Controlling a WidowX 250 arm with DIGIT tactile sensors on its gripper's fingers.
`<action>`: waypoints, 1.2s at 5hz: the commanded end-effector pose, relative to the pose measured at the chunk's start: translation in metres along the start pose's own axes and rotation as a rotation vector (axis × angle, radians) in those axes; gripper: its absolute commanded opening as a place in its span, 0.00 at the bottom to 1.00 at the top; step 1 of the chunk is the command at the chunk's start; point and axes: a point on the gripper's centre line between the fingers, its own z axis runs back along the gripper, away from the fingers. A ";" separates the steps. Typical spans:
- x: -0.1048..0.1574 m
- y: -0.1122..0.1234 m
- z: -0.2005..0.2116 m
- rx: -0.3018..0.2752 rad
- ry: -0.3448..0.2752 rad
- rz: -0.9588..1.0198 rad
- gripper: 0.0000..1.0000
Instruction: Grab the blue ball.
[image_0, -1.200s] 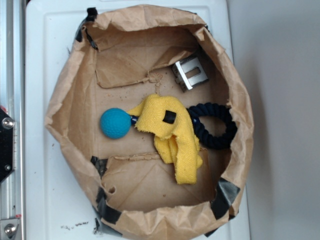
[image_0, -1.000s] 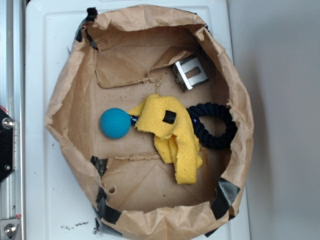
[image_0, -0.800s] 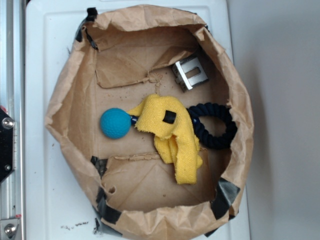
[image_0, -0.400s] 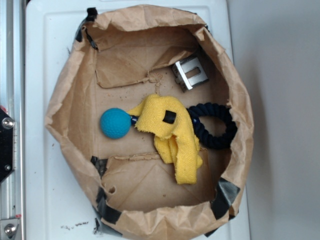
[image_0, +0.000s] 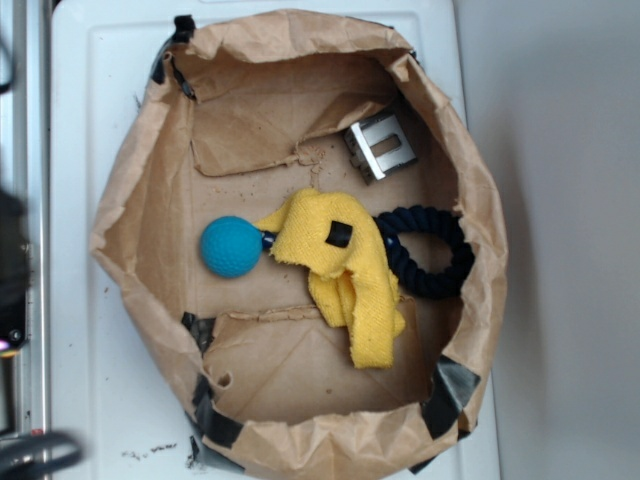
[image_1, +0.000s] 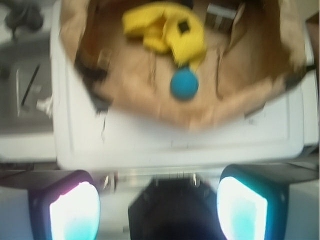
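In the wrist view the gripper (image_1: 157, 210) fills the near edge, its two fingers (image_1: 75, 211) spread wide apart with nothing between them, glowing teal against a dark body, well short of the paper. Beyond them lies the white desk (image_1: 150, 142), then the near wall of the brown paper bag (image_1: 210, 117), rolled down into an open bowl. The blue ball (image_1: 184, 84) sits on the bag's floor just past that wall, apart from the fingers. Just beyond and touching it is the yellow cloth (image_1: 167, 30), and a metal clip (image_1: 220, 12) shows at the far right corner. The whole wrist view is smeared. In the exterior view the blue ball (image_0: 231, 246) rests left of centre inside the brown paper bag (image_0: 140, 170), against the yellow cloth (image_0: 340, 265), which drapes over the navy rope ring (image_0: 435, 252); the metal clip (image_0: 380, 146) lies further up. These have not shifted from the frame before. What differs is the left edge: a dark blur (image_0: 12, 265) now covers the rail where a black bracket stood sharp, and another dark smear (image_0: 35, 452) has come in at the lower left corner.
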 end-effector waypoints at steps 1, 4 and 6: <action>0.048 0.041 -0.012 0.013 -0.090 0.023 1.00; 0.044 0.066 -0.093 -0.045 -0.125 -0.341 1.00; 0.042 0.073 -0.103 -0.094 -0.176 -0.309 1.00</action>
